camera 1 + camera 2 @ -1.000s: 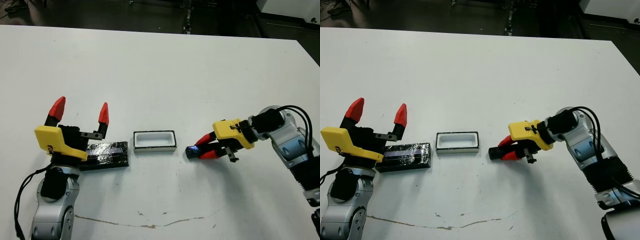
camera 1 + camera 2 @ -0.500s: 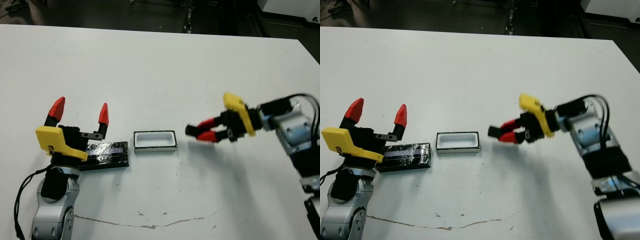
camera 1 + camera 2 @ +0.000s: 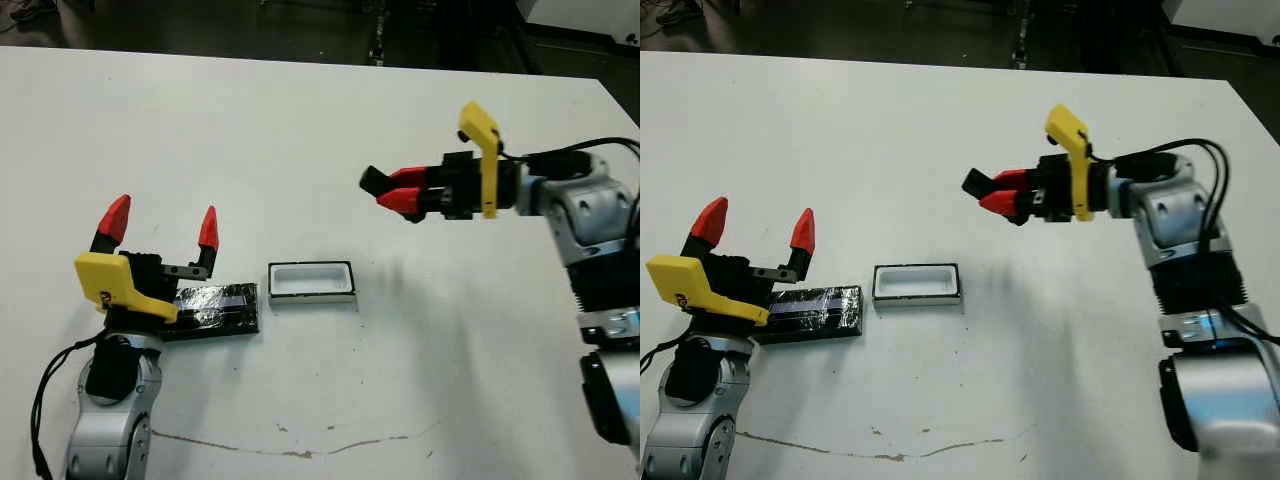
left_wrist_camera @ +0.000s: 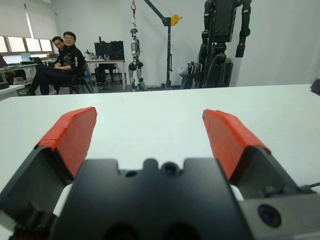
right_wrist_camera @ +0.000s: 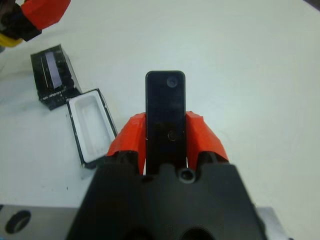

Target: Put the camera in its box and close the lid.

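The right gripper (image 3: 392, 194) pinches the camera (image 5: 165, 117) in the air, with the box (image 3: 311, 281) below and ahead of it. The camera sticks far out, so it may catch the rim. The left gripper (image 3: 160, 223) is spread beside the lid (image 3: 215, 308).

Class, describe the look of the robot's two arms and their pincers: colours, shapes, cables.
Each arm is silver-grey with black joints. The left pincer and right pincer each have a black body, a yellow housing and two tapered fingers with red tips. Black cables run along both arms.
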Robot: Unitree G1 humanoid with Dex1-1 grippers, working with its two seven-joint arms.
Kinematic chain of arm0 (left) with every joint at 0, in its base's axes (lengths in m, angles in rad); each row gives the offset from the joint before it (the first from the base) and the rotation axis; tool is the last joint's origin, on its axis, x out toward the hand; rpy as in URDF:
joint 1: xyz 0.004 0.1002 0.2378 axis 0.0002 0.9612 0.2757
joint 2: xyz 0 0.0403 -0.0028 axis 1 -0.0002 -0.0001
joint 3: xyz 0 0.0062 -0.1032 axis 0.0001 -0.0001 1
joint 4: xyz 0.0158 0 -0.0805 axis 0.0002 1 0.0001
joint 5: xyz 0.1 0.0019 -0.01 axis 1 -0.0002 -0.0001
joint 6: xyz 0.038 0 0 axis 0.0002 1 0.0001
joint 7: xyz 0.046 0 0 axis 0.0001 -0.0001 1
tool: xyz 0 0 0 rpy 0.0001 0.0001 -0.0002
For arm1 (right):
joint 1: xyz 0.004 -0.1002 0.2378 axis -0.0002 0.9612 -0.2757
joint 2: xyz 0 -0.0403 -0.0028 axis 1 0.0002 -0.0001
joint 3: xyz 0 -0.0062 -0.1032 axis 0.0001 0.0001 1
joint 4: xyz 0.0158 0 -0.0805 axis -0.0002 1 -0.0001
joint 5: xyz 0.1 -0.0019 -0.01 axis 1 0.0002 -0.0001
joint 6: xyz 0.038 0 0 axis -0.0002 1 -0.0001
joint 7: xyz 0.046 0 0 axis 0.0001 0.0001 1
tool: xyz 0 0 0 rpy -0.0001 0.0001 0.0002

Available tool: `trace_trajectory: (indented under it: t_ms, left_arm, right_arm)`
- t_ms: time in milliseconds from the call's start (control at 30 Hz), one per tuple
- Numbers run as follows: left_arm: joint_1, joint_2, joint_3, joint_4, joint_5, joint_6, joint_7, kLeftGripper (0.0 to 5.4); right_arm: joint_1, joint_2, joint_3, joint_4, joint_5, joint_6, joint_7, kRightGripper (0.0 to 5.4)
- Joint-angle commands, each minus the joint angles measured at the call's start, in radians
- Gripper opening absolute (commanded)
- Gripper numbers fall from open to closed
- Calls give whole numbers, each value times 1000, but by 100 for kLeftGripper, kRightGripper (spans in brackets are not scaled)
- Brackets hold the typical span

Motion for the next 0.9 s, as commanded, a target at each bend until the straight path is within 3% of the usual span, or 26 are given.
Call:
trace_trajectory:
  t_ms: [33,167,467,700,900]
  left_arm:
    - [6,2,1,-3,1,10,1,540]
    - [6,2,-2,-7,9,14,6,540]
    - [7,3,1,-7,-1,15,1,540]
    - [6,9,5,-1,-1,0,-6,540]
    - [11,2,2,-15,2,19,6,540]
  right_arm:
    - [-12,34,20,5,3,10,-13,165]
    - [-17,56,66,-27,-16,33,-19,165]
    - [-24,80,137,-27,-37,-21,17,165]
    - [-16,95,156,-46,-28,0,32,165]
    - [-17,112,169,-37,-31,-26,61,165]
